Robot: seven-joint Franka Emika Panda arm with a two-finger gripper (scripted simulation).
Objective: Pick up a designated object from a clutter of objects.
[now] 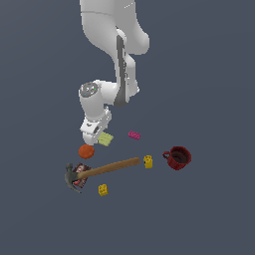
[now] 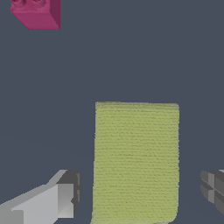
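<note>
surface: plain dark grey floor (image 1: 209,214) | claw (image 2: 140,192) wide, straddling green plate (image 2: 136,162)

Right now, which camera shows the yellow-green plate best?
The wrist view: the yellow-green plate fills much of the frame between the open jaws, its edges and surface texture clear. The exterior view shows only a small pale patch beside the gripper, near the orange ball.
</note>
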